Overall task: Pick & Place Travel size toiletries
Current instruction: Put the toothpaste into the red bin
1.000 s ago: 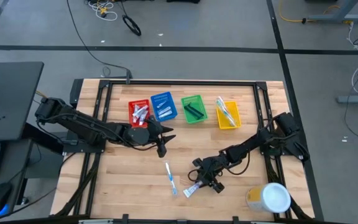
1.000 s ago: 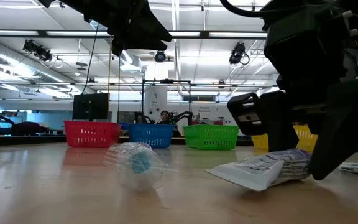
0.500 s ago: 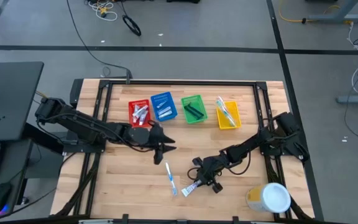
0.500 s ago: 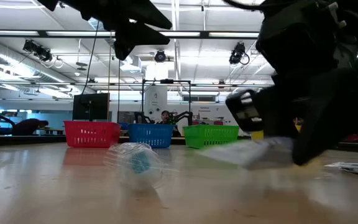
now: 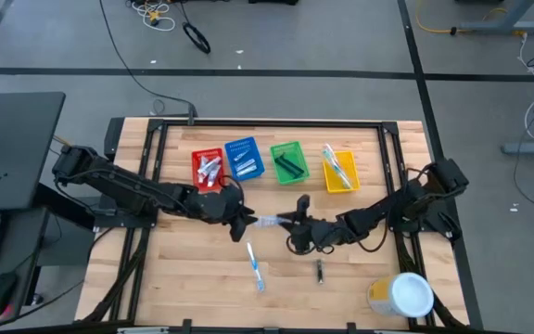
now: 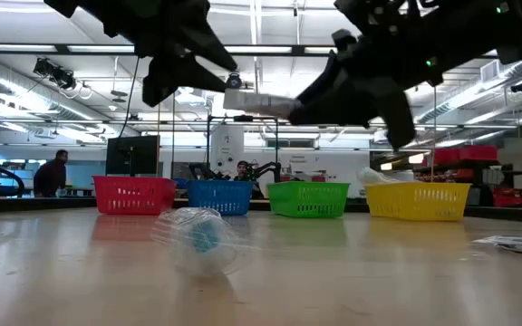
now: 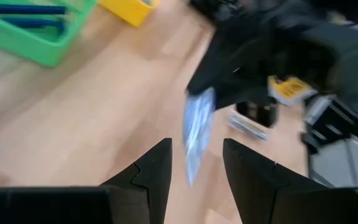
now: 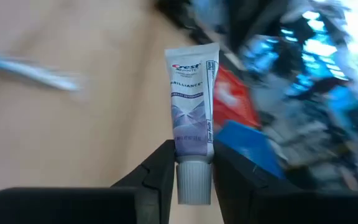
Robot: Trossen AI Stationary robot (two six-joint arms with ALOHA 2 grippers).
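- Wooden tabletop point(image 5: 174, 269) under a workshop ceiling; four bins stood in a row at its far side: red bin point(image 5: 208, 168), blue bin point(image 5: 244, 158), green bin point(image 5: 288, 161), yellow bin point(image 5: 338, 173). A white-lidded tub point(image 5: 404, 295) stood at the near right corner.
- Right gripper point(image 8: 193, 163) was clamped on the cap end of a toothpaste tube point(image 8: 192, 106), held in the air above mid-table, its free end pointing at the left gripper point(image 5: 245, 220).
- Left gripper's fingers point(image 7: 155, 168) stood apart and empty, the tube's tail just ahead of the gap between them.
- Step in hand, as judged: a hand-over of the tube from right arm to left. The next move would call for the left fingers to close on the tail before the right lets go, then carriage to a bin.
- Against the frame a second earlier: the tube had left the table, the right gripper had risen and swung towards centre, and the left gripper had turned to face it.
- A toothbrush point(image 5: 254, 265) and a nail clipper point(image 5: 320, 272) lay on the wood, not yet sorted.
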